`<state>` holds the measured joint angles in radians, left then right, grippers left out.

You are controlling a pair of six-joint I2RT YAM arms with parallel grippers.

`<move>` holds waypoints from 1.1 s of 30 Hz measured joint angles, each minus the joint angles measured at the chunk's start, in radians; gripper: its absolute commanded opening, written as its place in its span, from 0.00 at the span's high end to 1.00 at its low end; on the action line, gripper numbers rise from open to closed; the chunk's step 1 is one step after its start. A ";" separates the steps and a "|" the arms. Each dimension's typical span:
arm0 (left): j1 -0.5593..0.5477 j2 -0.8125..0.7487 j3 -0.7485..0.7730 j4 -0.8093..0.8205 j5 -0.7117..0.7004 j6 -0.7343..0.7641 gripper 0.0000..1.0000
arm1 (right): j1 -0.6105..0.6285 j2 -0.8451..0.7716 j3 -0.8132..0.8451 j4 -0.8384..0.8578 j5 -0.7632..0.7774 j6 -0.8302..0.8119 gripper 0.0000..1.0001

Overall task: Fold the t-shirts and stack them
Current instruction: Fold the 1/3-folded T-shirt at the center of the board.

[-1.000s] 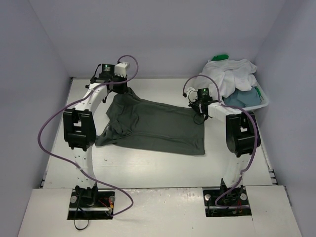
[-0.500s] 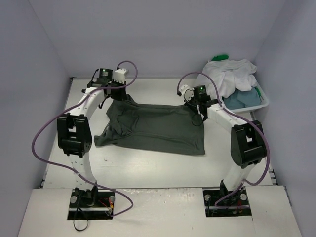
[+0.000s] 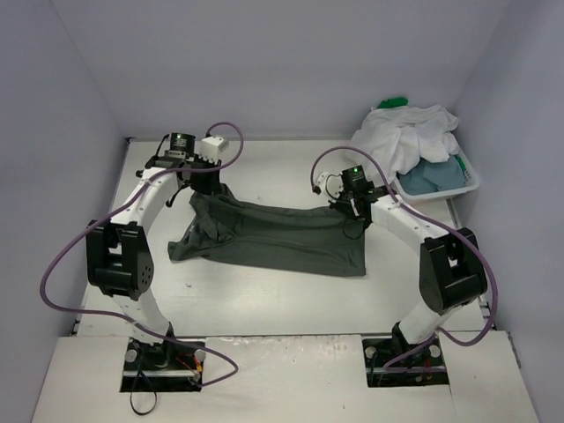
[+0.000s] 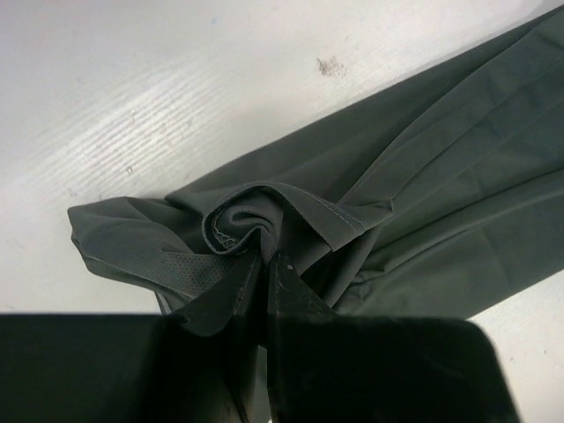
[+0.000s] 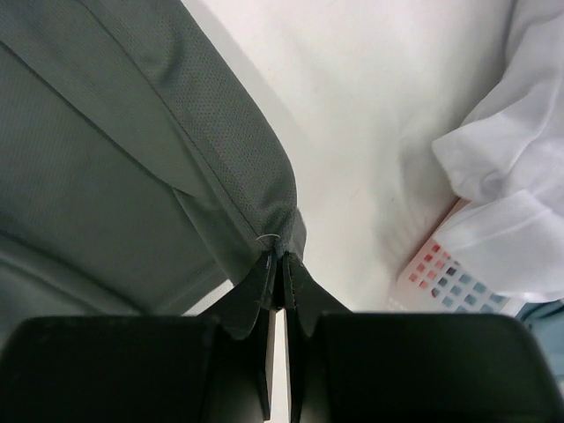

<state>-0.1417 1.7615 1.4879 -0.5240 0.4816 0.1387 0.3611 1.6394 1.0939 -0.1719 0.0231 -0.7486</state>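
A dark grey t-shirt lies spread across the middle of the table, its far edge lifted. My left gripper is shut on its far left corner, where the cloth bunches in a swirl at the fingertips. My right gripper is shut on its far right corner. A white t-shirt is heaped on the basket at the far right. A dusty blue-grey one lies under it, and a bit of bright green one shows behind.
The white slotted basket stands at the far right against the wall; its slotted side shows in the right wrist view. Grey walls close in on three sides. Purple cables loop off both arms.
Both grippers have drawn the shirt's far edge towards the near side, so the shirt now looks narrower front to back. Both arms have swung outward at the elbows.
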 measured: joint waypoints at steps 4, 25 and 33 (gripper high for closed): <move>0.001 -0.013 -0.035 -0.016 0.000 0.016 1.00 | 0.003 -0.035 -0.033 -0.043 0.008 -0.034 1.00; 0.005 -0.126 -0.189 -0.137 0.019 0.122 1.00 | 0.047 -0.147 -0.154 -0.167 -0.042 -0.092 1.00; 0.005 -0.198 -0.251 -0.177 0.018 0.159 1.00 | 0.101 -0.159 -0.197 -0.203 -0.042 -0.092 1.00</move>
<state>-0.1368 1.5631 1.2369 -0.7010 0.4999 0.2974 0.4625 1.4807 0.8970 -0.3752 -0.0189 -0.8406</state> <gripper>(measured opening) 0.008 0.010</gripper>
